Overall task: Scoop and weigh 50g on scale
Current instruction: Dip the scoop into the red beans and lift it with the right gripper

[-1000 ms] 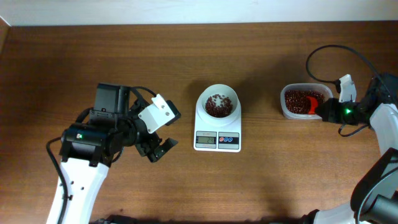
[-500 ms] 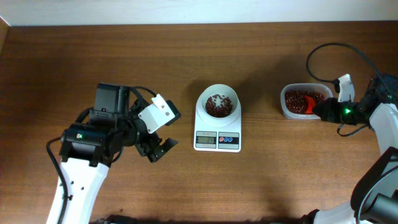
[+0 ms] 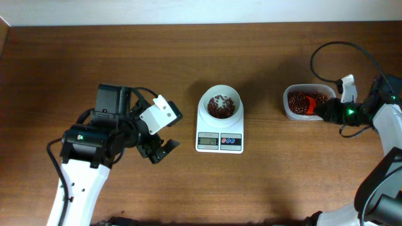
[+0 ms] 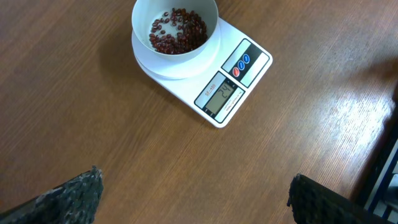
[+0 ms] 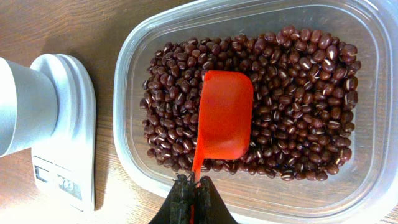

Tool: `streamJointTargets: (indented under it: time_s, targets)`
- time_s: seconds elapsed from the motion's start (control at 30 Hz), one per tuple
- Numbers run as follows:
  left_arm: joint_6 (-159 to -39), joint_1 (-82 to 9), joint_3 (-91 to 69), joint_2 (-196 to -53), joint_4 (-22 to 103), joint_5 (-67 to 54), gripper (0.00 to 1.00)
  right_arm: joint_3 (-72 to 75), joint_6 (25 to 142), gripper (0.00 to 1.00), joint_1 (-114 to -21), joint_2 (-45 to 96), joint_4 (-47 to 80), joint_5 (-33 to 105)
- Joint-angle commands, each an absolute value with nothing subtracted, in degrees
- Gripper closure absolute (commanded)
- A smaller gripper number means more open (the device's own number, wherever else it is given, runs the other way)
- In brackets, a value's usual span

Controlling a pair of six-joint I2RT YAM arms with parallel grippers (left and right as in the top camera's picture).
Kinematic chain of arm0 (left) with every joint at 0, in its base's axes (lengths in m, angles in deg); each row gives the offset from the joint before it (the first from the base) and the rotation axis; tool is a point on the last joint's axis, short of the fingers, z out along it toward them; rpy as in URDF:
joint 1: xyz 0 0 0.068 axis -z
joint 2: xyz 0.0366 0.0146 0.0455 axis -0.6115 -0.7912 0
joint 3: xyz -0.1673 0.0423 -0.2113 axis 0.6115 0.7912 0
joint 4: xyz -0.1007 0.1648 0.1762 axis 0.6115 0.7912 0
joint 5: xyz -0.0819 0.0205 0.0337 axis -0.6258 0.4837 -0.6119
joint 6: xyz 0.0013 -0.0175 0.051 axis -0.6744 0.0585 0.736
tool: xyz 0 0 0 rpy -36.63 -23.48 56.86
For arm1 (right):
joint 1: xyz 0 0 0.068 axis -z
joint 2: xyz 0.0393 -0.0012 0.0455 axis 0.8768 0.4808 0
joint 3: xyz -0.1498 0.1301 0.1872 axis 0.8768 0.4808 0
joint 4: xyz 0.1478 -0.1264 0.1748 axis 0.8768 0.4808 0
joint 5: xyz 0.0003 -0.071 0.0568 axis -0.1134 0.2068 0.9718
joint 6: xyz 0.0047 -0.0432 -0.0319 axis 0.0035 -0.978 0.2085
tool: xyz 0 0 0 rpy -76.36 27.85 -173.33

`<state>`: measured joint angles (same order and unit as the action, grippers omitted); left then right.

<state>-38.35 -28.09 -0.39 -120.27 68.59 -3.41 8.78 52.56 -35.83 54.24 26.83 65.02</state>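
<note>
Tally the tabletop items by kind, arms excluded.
Scales: 1, the white digital kitchen scale
Containers: 2, the round white bowl and the clear rectangular plastic tub
Scoops: 1, the red plastic scoop
Total: 4

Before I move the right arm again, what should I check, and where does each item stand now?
1. Grip on tool: right fingers are closed on the handle of the red scoop: ok.
2. Scoop loaded: it lies on the beans and looks empty: not ok.
3. Supply: the tub of red beans holds plenty: ok.
4. Target reached: the display on the scale seems to read 24, short of target: not ok.
5. Receiver: the white bowl sits upright on the scale with some beans in it: ok.
6. Other arm: left fingers are open and apart from the scale: ok.
</note>
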Motion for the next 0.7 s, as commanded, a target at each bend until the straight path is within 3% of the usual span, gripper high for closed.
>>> streamJointTargets:
  time_s: [0.0,0.67]
  targets:
    - [-38.9,-28.4,-1.5,-120.5,68.5,-4.2,0.01,8.7,52.4,0.96,-36.5,54.7,28.0,67.3]
    - [-38.9,-28.4,-1.5,-120.5,68.5,-4.2,0.01,8.7,58.0,0.96,-36.4,55.9,30.5,67.3]
